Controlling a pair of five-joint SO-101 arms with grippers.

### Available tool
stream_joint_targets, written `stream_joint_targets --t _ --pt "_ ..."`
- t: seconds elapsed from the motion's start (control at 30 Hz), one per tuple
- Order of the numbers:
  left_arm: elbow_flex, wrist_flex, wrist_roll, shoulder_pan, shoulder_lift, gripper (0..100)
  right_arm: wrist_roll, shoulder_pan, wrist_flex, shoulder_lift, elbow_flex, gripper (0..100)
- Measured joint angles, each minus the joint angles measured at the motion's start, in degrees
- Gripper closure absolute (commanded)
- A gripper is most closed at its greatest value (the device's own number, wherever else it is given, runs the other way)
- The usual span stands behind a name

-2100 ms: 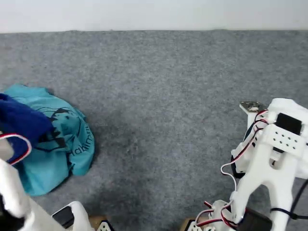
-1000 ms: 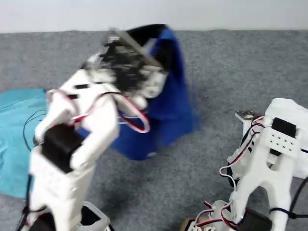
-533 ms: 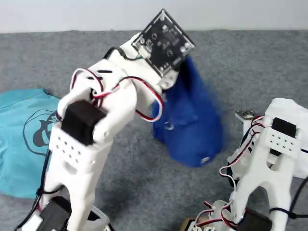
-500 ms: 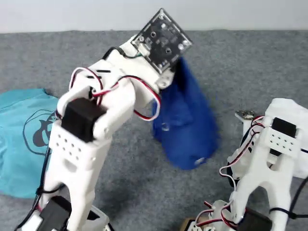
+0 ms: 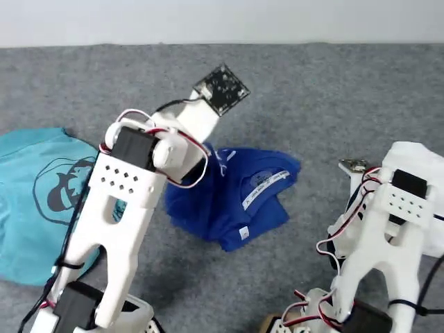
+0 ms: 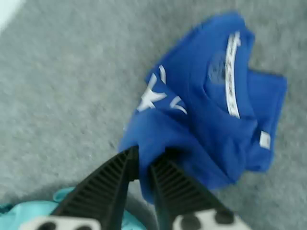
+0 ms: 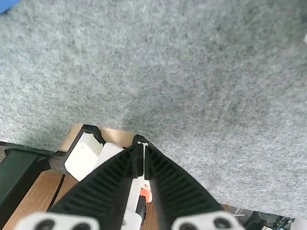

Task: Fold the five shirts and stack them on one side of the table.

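Note:
A blue shirt (image 5: pixel 243 198) lies crumpled in the middle of the grey mat (image 5: pixel 291 90), its white neck tape and labels facing up. In the left wrist view my left gripper (image 6: pixel 144 155) is shut on an edge of the blue shirt (image 6: pixel 216 110), well above the mat. A teal shirt (image 5: pixel 41 201) with a dark print lies spread at the left side. The left arm (image 5: pixel 132 201) stretches from the front edge over to the blue shirt. My right gripper (image 7: pixel 140 143) is shut on nothing, hanging over the mat's front edge. The right arm (image 5: pixel 388 229) stands folded at the front right.
In the right wrist view a bare wooden table edge (image 7: pixel 43 191) and a white and black arm base (image 7: pixel 86 153) lie under the right gripper. A pale wall (image 5: pixel 222 21) borders the mat's far side. Bare mat stretches behind and to the right of the blue shirt.
The left arm lifted the blue shirt off the teal one, swung it rightward to the mat's middle and lowered it; it now lies crumpled. The right arm stayed still.

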Motion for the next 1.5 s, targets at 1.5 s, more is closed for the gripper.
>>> stream_joint_targets --t 1.5 --pt "29.89 -13.71 -17.67 -74.11 0.18 79 -0.18 -31.82 0.0 0.0 -8.44 98.7"
